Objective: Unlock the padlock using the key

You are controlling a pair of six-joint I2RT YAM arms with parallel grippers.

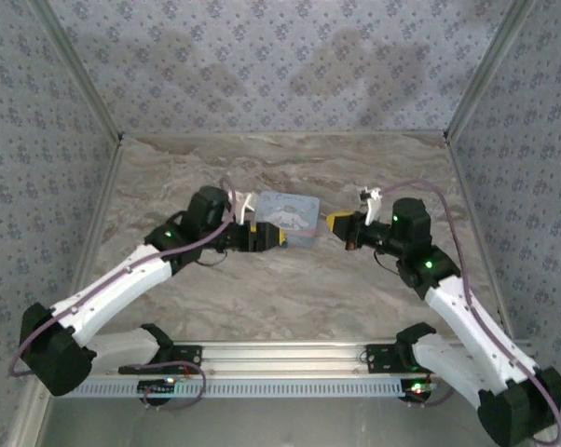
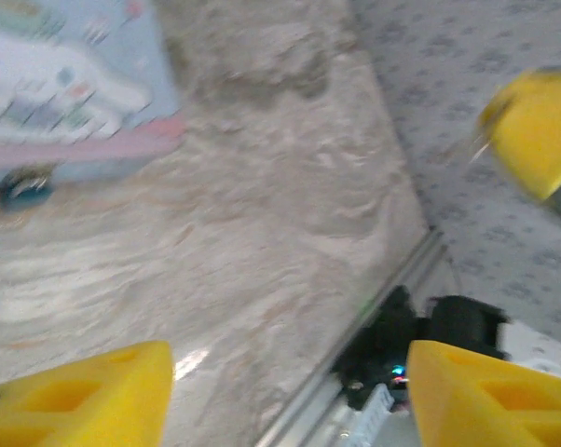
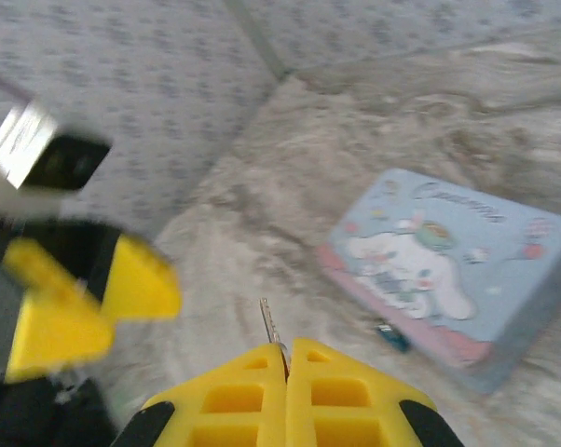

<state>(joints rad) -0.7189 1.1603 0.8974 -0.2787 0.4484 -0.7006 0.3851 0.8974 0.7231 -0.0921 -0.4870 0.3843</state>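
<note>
Tiny padlock just beside the tin looked light and slippery, best pinched across its body; left gripper jaws stood open, right gripper jaws clamped the key.

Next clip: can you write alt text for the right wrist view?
The shut yellow right hand pinches a thin metal key that pokes out toward the marble-patterned table. Ahead to the right lies a pale blue cartoon-printed tin with a tiny teal padlock beside its near edge; the left hand is a blur on the left.
</note>
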